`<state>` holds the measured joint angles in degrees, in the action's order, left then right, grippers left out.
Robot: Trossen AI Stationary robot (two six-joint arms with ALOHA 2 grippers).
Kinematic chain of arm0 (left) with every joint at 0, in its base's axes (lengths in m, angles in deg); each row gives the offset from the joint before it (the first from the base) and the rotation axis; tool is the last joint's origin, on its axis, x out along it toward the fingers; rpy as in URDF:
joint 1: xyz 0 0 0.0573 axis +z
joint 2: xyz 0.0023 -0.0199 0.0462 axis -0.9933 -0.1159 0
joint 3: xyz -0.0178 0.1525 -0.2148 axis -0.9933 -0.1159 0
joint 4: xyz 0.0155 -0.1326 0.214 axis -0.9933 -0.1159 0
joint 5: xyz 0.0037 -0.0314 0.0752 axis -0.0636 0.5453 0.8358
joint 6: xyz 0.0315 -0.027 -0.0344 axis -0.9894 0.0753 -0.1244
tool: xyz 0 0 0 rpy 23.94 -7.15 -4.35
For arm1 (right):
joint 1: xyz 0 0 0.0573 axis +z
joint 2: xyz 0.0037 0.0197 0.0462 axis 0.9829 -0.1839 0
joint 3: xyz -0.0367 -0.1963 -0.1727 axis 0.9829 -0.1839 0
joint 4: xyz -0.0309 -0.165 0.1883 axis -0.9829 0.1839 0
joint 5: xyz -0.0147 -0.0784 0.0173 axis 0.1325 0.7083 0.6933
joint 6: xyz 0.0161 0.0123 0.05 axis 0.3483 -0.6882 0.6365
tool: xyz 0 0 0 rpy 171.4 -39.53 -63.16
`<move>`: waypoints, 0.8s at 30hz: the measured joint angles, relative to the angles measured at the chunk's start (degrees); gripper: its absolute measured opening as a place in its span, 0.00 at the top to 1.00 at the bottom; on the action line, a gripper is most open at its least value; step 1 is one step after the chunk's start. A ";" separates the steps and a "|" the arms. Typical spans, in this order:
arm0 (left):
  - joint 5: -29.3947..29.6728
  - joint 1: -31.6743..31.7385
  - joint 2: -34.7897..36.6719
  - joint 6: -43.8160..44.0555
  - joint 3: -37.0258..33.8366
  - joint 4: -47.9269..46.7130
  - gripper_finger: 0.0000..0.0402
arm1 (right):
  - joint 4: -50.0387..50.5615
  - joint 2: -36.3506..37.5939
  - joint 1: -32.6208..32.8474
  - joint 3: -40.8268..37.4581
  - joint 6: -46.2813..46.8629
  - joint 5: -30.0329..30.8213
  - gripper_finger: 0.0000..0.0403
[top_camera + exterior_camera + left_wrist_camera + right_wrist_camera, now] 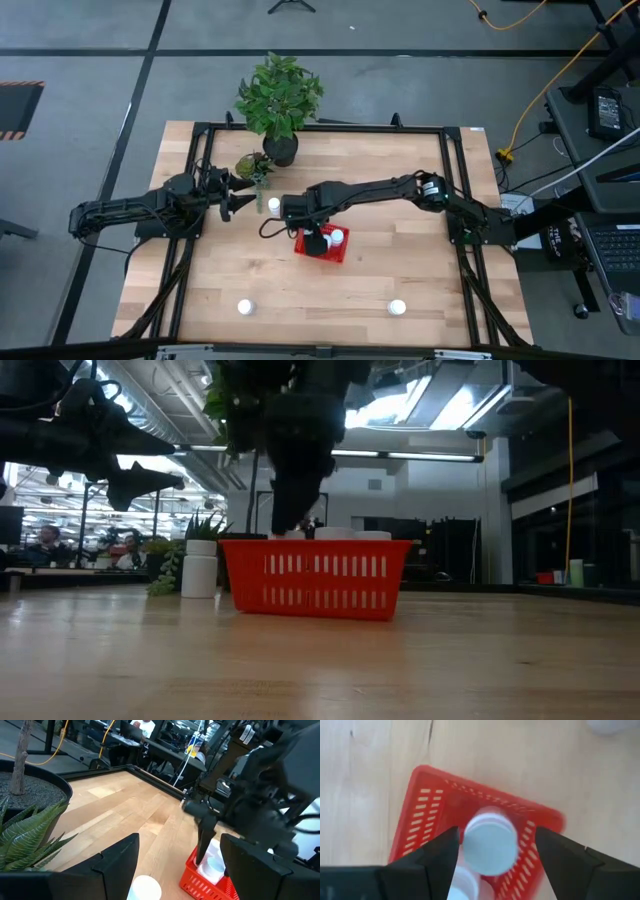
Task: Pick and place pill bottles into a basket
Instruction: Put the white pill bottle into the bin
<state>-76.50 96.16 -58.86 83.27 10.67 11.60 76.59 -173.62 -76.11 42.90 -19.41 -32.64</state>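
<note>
Two grippers are over the table, and the right gripper [496, 857] is the busy one. It hangs right above the basket [321, 246], pointing straight down. Its fingers stand apart, with a bottle [490, 841] between them. That bottle is blurry, and I think it is standing free, not held. It stands up tall, cap on top, inside the basket. More white caps show inside the basket.

The left gripper [245, 203] waits in the air beside the small plant [253, 167], fingers partly apart and holding nothing. One bottle [274, 205] stands on the table just in front of it, between it and the basket. This arm is the nearer one for that bottle.

Two more bottles [244, 308] stand well apart near the front edge of the table [420, 215].
</note>
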 joint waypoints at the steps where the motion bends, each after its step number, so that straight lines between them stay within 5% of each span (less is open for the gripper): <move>1: 0.00 -0.01 0.00 0.00 0.00 0.00 0.32 | 0.77 0.00 0.00 1.38 -0.19 0.89 0.35; 9: -0.07 0.00 0.00 0.02 0.00 0.00 0.32 | 13.34 0.72 -0.63 15.18 0.34 3.61 0.35; 18: -0.35 -0.02 -0.06 -2.97 0.00 0.00 0.32 | 23.60 20.34 7.61 6.10 4.96 2.39 0.35; 21: -0.35 -0.01 -0.44 -3.34 0.00 0.00 0.32 | 19.42 28.73 14.21 0.24 8.17 -1.43 0.35; 24: -0.34 -0.01 -1.04 -3.33 0.00 0.00 0.32 | 9.61 36.38 21.41 -8.69 17.87 1.22 0.35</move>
<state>-76.83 96.16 -59.90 79.94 10.67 11.60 86.19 -137.23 -54.70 34.21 -1.53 -31.42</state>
